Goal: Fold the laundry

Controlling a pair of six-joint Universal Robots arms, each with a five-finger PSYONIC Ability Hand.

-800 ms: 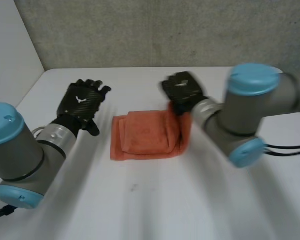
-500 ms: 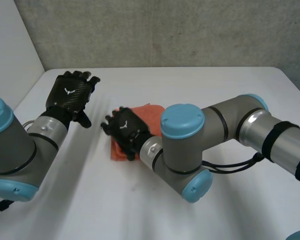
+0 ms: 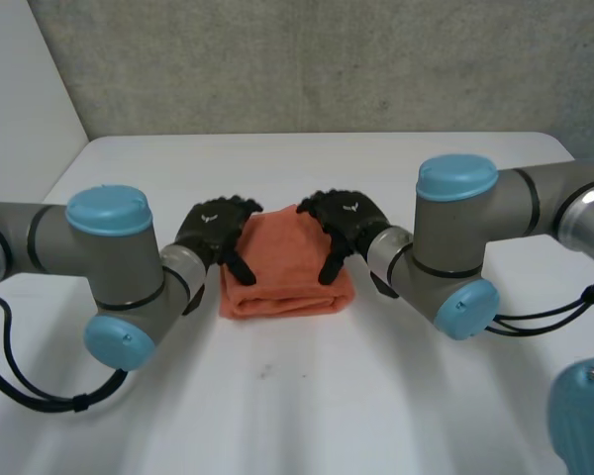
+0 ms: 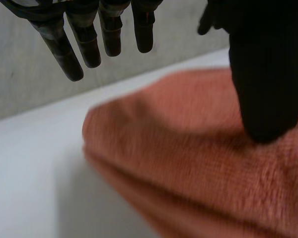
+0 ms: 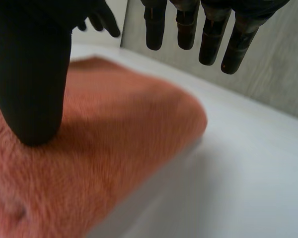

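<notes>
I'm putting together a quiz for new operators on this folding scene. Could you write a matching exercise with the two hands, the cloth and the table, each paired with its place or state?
Things:
1. left hand
2. right hand
3. cloth
4. table

States:
a. white, with the cloth lying on it
b. open, thumb on the cloth's right side
c. orange, folded, lying flat
d. open, thumb on the cloth's left side

Pairs: 1-d, 2-b, 3-c, 4-a
</notes>
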